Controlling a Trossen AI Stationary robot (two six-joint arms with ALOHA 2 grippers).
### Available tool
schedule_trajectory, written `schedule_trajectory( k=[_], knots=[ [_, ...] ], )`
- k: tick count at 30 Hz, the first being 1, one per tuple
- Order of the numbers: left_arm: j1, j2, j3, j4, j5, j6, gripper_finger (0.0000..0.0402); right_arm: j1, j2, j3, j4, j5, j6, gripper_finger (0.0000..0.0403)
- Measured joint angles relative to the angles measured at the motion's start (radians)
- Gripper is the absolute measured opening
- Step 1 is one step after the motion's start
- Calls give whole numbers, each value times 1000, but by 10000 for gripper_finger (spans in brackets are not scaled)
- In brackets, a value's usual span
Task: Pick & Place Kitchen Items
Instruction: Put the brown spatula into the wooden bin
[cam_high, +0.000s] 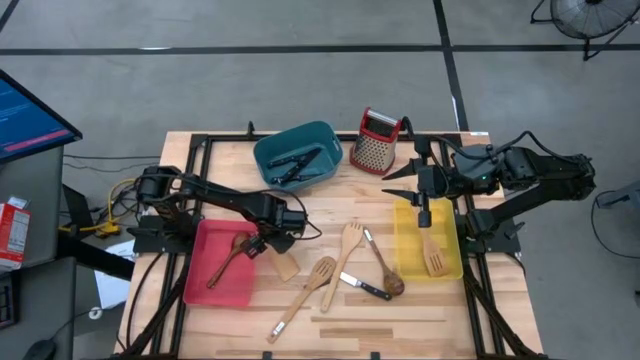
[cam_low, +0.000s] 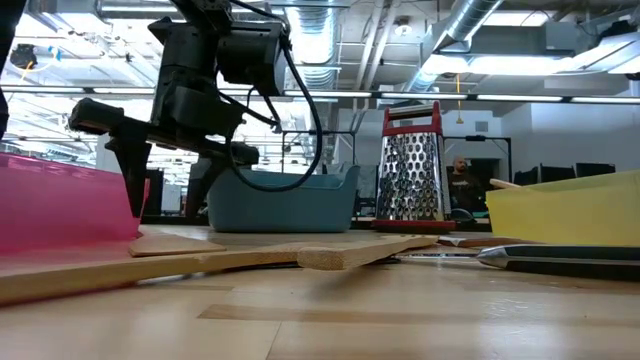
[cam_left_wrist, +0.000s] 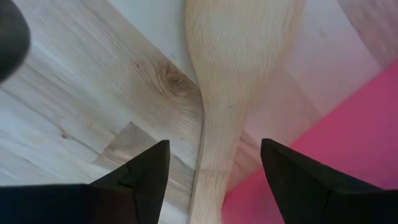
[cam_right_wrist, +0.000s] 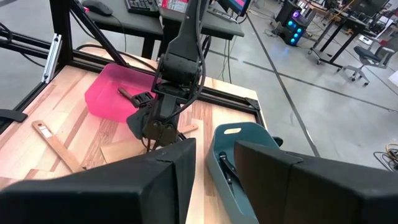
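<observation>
Two dark fingers (cam_left_wrist: 134, 180) of the left gripper (cam_left_wrist: 211, 180) stand spread, one on each side of a pale wooden spatula (cam_left_wrist: 233, 81), close above it but not yet pinching it. Its handle runs between them and its broad blade lies farther out on the bare table (cam_left_wrist: 68, 112), beside the edge of the red bin (cam_left_wrist: 348, 137).

To grasp it well, the gripper would likely drop straight down, keep the handle centred, and close only when the tips reach the wood, clear of the bin wall.

From above, the left gripper (cam_high: 262, 240) hangs at the red bin's (cam_high: 222, 290) right edge; a dark wooden spoon (cam_high: 228, 258) already lies in that bin. More pale utensils (cam_high: 340, 262) and a black-handled knife (cam_high: 364, 287) lie scattered mid-table.

Farther right, the right gripper (cam_high: 424, 208) waits over the yellow bin (cam_high: 410, 262), fingers apart and empty; a slotted wooden spatula (cam_high: 432, 256) rests inside. At the back stand the teal bin (cam_high: 268, 150), holding black-handled knives (cam_high: 298, 163), and the box grater (cam_high: 375, 142).
</observation>
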Motion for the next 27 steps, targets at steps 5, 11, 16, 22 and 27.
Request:
schedule_trajectory(
  k=[5, 11, 16, 22, 27],
  knots=[
    [0, 7, 0, 10, 0, 35, 232, 0, 0, 0, -1, 0, 0, 122],
    [-2, 66, 1, 20, -19, 36, 232, 0, 0, 0, -6, 0, 0, 122],
    [-2, 79, 4, 22, -44, 38, 232, 0, 0, 0, -12, 0, 0, 122],
    [-2, 74, 1, 29, -45, 37, 219, 0, 0, 0, -12, 0, -1, 122],
    [-2, 74, 0, 53, -52, 37, 161, 0, 0, 0, -12, 0, -1, 122]
  ],
)
